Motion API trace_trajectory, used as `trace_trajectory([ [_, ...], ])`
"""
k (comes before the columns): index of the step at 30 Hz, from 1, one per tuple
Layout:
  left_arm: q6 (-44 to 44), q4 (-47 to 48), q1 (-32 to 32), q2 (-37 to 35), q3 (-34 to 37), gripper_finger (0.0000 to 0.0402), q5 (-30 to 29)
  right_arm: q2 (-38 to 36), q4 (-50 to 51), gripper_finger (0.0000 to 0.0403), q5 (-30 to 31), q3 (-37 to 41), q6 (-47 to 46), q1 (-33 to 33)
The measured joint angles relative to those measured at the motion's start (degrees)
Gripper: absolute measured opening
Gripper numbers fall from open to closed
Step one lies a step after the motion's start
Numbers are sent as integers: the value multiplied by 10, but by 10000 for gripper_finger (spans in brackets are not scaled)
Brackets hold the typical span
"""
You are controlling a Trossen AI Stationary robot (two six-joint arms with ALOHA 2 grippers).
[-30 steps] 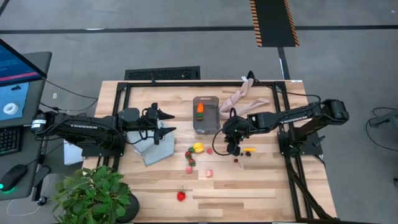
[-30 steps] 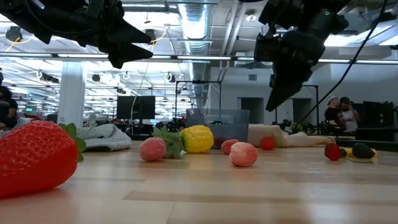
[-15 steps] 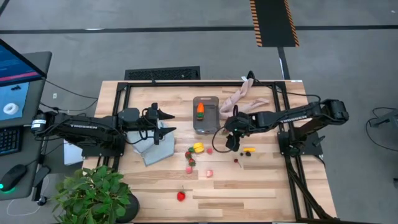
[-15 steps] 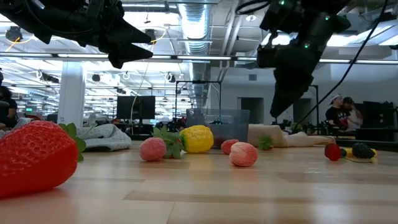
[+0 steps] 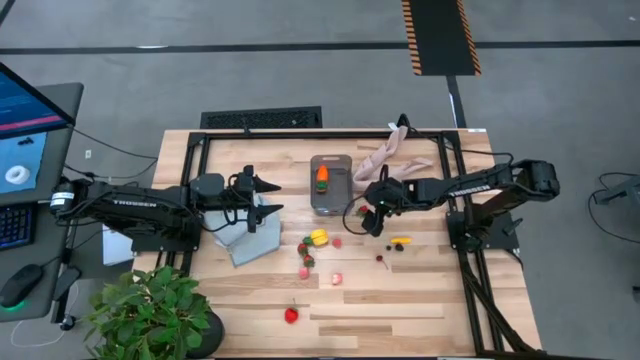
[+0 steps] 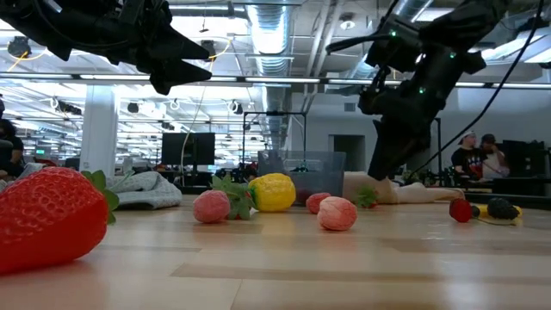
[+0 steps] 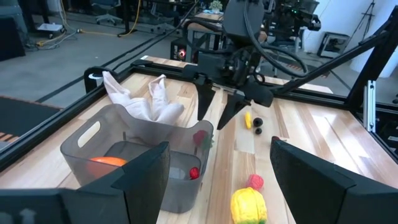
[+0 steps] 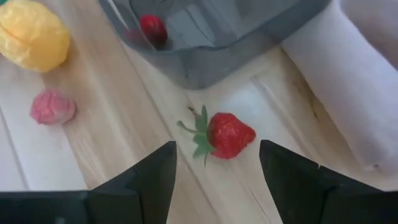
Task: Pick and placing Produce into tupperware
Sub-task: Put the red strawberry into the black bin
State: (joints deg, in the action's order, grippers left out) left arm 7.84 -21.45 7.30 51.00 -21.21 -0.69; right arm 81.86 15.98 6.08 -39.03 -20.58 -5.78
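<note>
red strawberry (image 8: 230, 135) is seen lying on the wood just outside the tub (image 5: 331, 184), beside its wall nearest the right arm, leaf end pointing away from the beige cloth-like thing (image 5: 392, 158). inside the tub a carrot (image 5: 322, 177) and a small red berry (image 8: 153, 27) are already held. the rest of the produce is spread on the table (image 5: 420, 300): a lemon (image 5: 319, 237) and a pink berry (image 8: 53, 106) near the tub, a banana (image 5: 401, 240) with dark berries by it, more red and pink pieces further out, and one strawberry well apart toward the table's near edge.

the right gripper (image 5: 374, 218) is held above the strawberry by the tub, its fingers (image 8: 149, 174) apart and nothing between them (the fruit sits in the gap as seen from the wrist, but it is not touched). the left gripper (image 5: 262, 196) is parked over the grey cloth, fingers apart, empty.

the step in hand is judged to be a pick of this strawberry. it would be done best if the fingers were lowered straight down astride the body, not the leaves, kept clear of the tub wall, closed gently since the fruit is small and could roll, then lifted well above the rim before being carried over.
</note>
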Motion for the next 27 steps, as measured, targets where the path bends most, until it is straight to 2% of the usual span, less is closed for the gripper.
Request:
trace_trajectory([
  [5,0,-1,0,0,0,267,0,13,-22,255,0,1,9,1],
  [14,0,-3,0,1,0,267,0,101,-47,243,4,-1,17,5],
  [20,0,-11,0,8,-1,267,0,122,-54,208,9,-4,25,9],
  [27,0,-23,-1,27,-1,267,-1,98,-50,149,-3,-1,17,22],
])
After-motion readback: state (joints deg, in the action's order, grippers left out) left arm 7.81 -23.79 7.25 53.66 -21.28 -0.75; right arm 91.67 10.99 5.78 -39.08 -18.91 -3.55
